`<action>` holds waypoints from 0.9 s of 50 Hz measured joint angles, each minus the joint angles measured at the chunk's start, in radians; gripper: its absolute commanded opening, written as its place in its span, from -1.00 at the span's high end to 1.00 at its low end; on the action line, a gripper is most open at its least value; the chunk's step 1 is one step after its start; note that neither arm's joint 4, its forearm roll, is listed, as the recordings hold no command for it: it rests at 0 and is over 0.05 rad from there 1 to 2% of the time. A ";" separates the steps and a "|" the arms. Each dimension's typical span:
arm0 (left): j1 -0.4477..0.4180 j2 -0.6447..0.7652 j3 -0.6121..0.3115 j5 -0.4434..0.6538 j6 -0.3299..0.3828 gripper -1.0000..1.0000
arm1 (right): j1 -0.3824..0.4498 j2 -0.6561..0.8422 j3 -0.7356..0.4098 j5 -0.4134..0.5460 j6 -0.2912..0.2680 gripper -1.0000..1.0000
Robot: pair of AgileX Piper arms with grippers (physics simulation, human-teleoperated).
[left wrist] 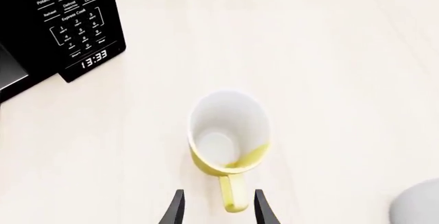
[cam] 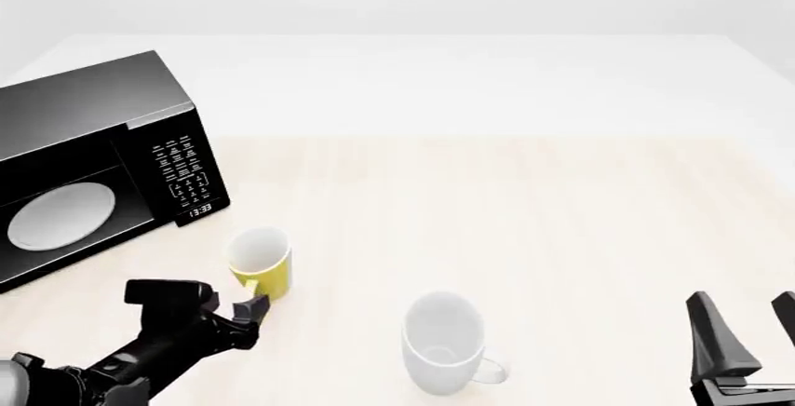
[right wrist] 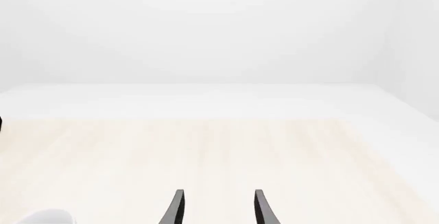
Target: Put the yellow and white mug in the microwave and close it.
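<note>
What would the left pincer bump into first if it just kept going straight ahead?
Most likely the handle of the yellow and white mug: it lies between the open left pincer tips, with the cup just beyond.

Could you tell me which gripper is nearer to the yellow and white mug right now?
Left. The left gripper is open around the handle of the yellow and white mug, while the right gripper sits far off at the table's right side.

An all-white mug stands upright on the pale wooden table, its handle to the right in the front view; a white wall rises behind.
</note>
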 measured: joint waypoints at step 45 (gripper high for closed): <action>0.022 -0.123 0.049 -0.005 0.059 1.00 | 0.000 0.000 0.000 0.000 0.000 -1.00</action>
